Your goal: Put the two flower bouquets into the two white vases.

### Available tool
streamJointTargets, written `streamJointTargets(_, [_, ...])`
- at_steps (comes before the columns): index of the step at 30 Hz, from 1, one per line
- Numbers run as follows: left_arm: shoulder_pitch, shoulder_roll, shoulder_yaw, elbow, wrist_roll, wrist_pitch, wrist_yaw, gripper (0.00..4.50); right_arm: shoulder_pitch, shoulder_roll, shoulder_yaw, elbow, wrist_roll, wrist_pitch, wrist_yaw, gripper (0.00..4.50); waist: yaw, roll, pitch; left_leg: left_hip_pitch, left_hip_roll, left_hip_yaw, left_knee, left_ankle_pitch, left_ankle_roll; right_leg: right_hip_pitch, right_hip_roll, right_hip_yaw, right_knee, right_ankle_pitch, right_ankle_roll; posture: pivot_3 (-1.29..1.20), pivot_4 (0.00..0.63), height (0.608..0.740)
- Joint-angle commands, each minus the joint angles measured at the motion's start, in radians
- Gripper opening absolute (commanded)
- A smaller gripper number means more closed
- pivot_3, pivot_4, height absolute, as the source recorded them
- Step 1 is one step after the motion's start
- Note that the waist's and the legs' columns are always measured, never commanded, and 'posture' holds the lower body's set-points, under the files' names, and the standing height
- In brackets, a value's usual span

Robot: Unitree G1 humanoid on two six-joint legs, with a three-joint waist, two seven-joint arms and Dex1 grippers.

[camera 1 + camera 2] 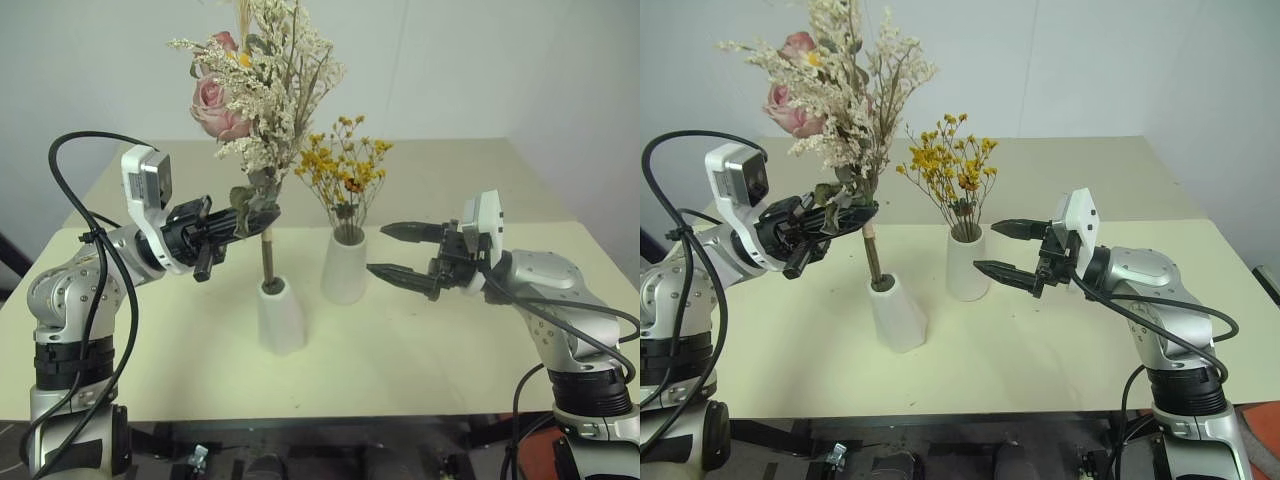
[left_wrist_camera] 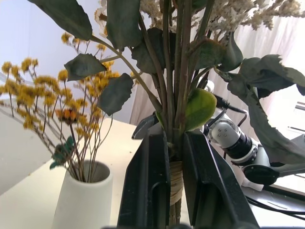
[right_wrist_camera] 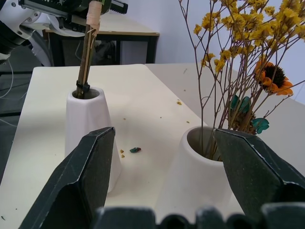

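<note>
**Rose bouquet being set into the shorter vase**

The stems of the rose bouquet (image 1: 250, 90) are clamped between the closed fingers (image 2: 152, 191) of the left gripper (image 1: 258, 218), just under the lowest leaves, with the blooms and white sprigs standing well above the fingers. Below the grip, the bound stem ends are seen to reach down into the narrow mouth of the shorter vase (image 1: 281, 318), which stands directly under the fingers on the table (image 1: 450, 350). In the right wrist view the stem tips are shown already inside the rim, resting against one side of it.

The right gripper (image 1: 400, 252) is held empty with its fingers spread wide, pointed towards the taller vase (image 1: 344, 268), which stands just beyond its fingertips and apart from them. The yellow bouquet (image 1: 343, 172) is already seated in that vase.

The step in hand is judged to be the last one: one bouquet is placed, and the second is partly entered. How deep the stems sit cannot be told.

For the next move, the stems would need to be lowered further along the line of the narrow neck, so that the vase is not pushed over, and released only once the bouquet is supported by the rim. Because the head is heavy and the vase slim, a tip-over is a risk; the free right gripper is not yet placed for steadying it.
</note>
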Motion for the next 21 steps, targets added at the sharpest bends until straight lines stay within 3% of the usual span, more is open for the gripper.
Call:
streamJointTargets(1, [0.017,0.005,0.015,-0.045,-0.013,-0.018,0.002,0.15,-0.014,-0.006,-0.011,-0.030,0.010,-0.002,-0.001,3.92,-0.001,0.000,0.000,0.000,0.000,0.000,0.000,0.000,0.000,0.000,0.000,0.000,0.000,0.000,0.000,0.00,0.150,0.740])
streamJointTargets(12, [0.057,0.005,0.008,-0.059,-0.001,-0.022,0.013,0.15,-0.010,-0.005,-0.009,-0.040,0.014,0.003,-0.003,3.92,-0.001,0.000,0.000,0.000,0.000,0.000,0.000,0.000,0.000,0.000,0.000,0.000,0.000,0.000,0.000,0.00,0.150,0.740])
streamJointTargets(13, [0.060,0.006,0.008,-0.061,0.000,-0.022,0.016,0.87,-0.009,-0.005,-0.009,-0.040,0.014,0.003,-0.003,3.92,-0.001,0.000,0.000,0.000,0.000,0.000,0.000,0.000,0.000,0.000,0.000,0.000,0.000,0.000,0.000,0.00,0.150,0.740])
streamJointTargets(21, [0.073,0.014,0.011,-0.076,0.002,-0.019,0.027,3.15,-0.007,-0.004,-0.008,-0.040,0.015,0.003,-0.004,3.92,-0.001,0.000,0.000,0.000,0.000,0.000,0.000,0.000,0.000,0.000,0.000,0.000,0.000,0.000,0.000,0.00,0.150,0.740])
